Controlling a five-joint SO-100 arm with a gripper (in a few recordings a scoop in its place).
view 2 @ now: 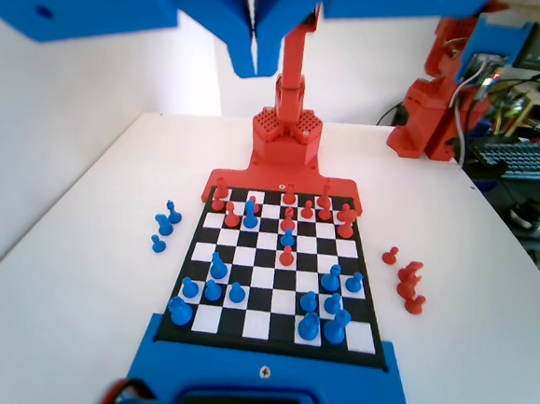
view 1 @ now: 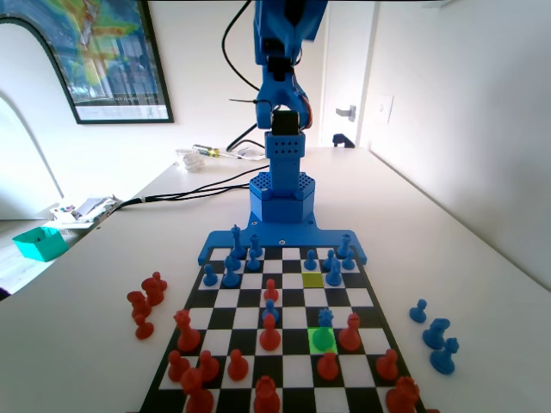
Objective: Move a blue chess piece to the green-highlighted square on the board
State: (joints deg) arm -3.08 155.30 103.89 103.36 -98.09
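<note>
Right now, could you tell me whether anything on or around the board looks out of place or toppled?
Nothing looks toppled or damaged. The green-highlighted square holds a tall blue piece, its lower part tinted green. Captured red pieces and blue pieces stand on the table beside the board.

The end effector point(view 2: 254, 49) hangs high above the board point(view 2: 274, 258), its jaws pressed together. Blue and red pieces stand on the squares; a few rest on the desk point(view 2: 87, 254) at either side.
</note>
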